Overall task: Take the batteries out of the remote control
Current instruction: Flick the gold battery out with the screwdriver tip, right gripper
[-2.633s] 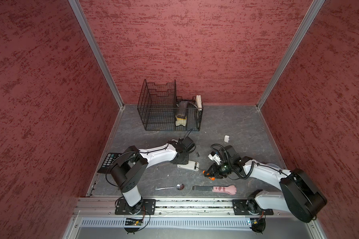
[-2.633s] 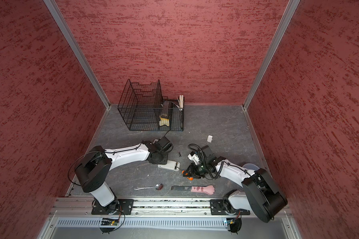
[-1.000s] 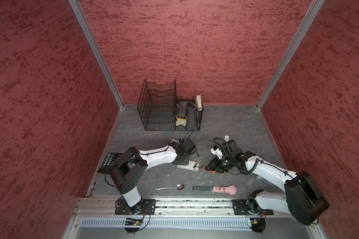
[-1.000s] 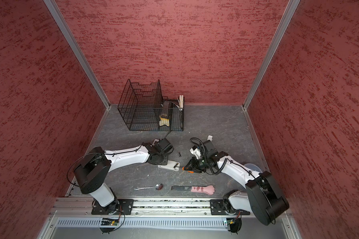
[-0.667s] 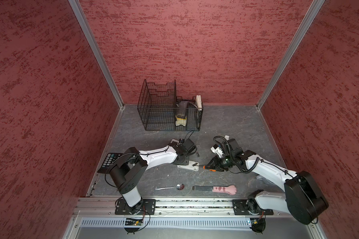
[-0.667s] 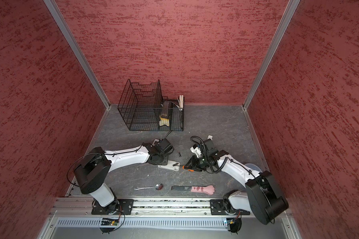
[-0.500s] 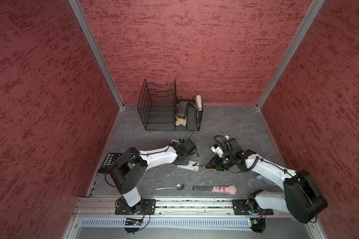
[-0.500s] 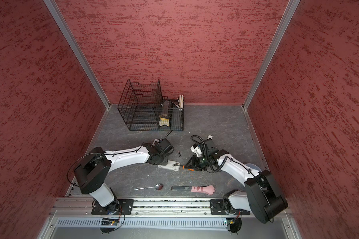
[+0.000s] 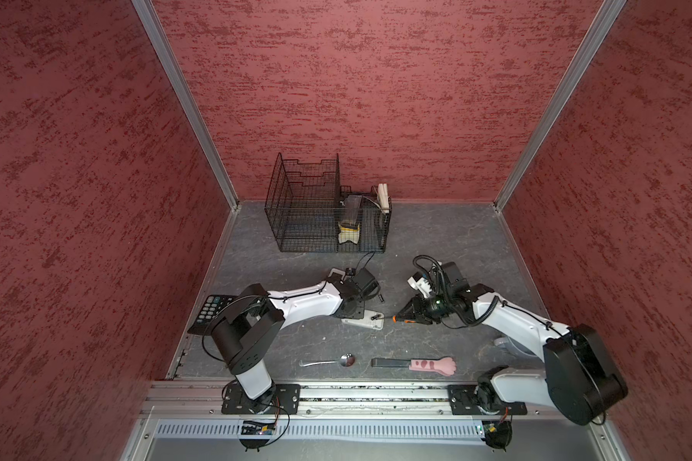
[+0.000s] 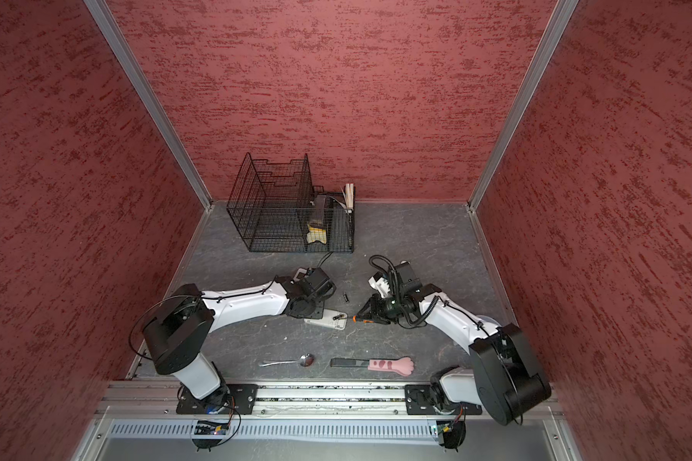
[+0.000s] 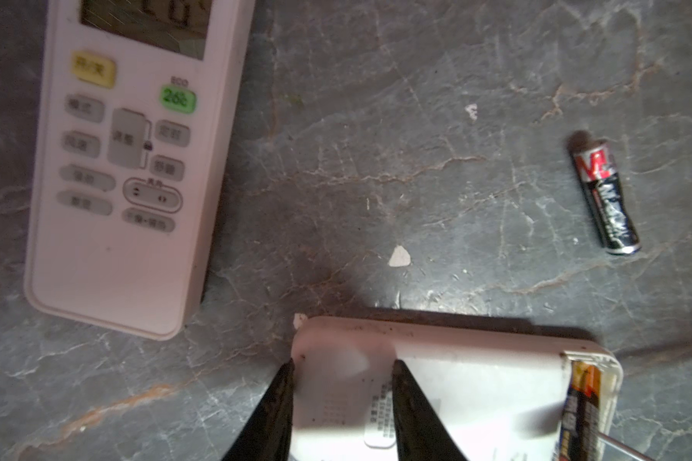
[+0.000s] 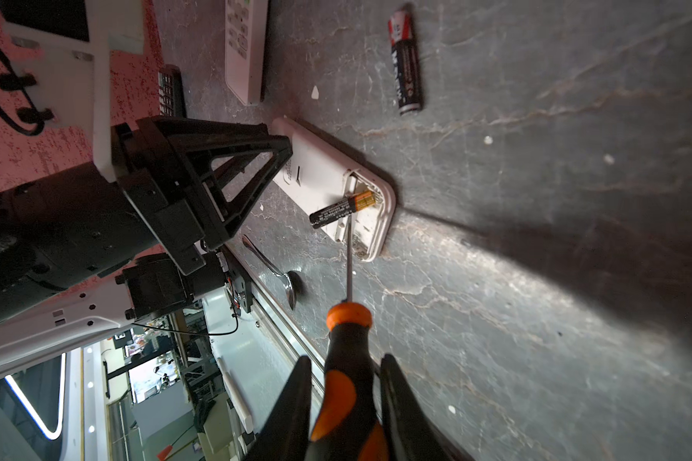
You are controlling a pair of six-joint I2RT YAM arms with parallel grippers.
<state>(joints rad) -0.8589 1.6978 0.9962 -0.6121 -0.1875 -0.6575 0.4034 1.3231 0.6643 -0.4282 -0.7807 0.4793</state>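
The white remote control lies face down with its battery bay uncovered. My left gripper is open: one finger rests on the remote's back, the other sits at its end edge. One of the batteries tilts up out of the bay. My right gripper is shut on the orange-and-black screwdriver, whose tip reaches under that battery. Another battery lies loose on the table beyond the remote.
A second white remote lies face up beside the left gripper. A calculator sits at the left edge and a wire basket at the back. A spoon and a pink paw-shaped tool lie near the front rail.
My right gripper has carried the screwdriver slightly up and toward the back, while its tip stays at the remote's bay. The left arm has stayed on the remote.
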